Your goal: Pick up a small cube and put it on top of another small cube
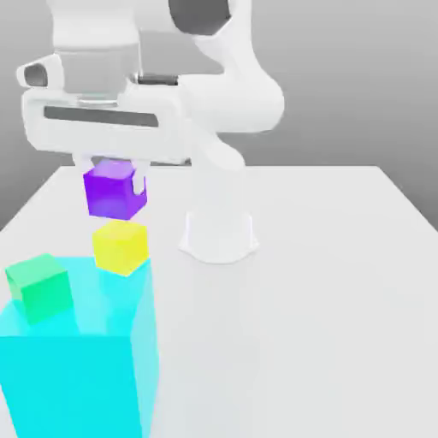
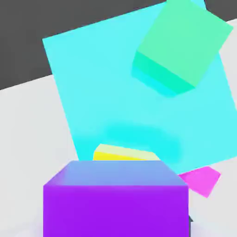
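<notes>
Pick: small purple cube (image 1: 111,193) aloft | hand (image 1: 115,187): closed to cube's width, apparently gripping it | Left: lower onto yellow cube (image 1: 120,248), release | Stacked: 0

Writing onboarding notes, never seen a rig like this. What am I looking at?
One white robot arm with a two-finger gripper. The exterior view watches from off the arm; the hand view comes from a camera on the hand.

A big cyan block stands on the pale table. On it sit a green cube and, by its edge, a yellow cube. The hand view adds something pink beyond the block.

Between the fingers, off the table, is a purple cube, apparently held.
</notes>
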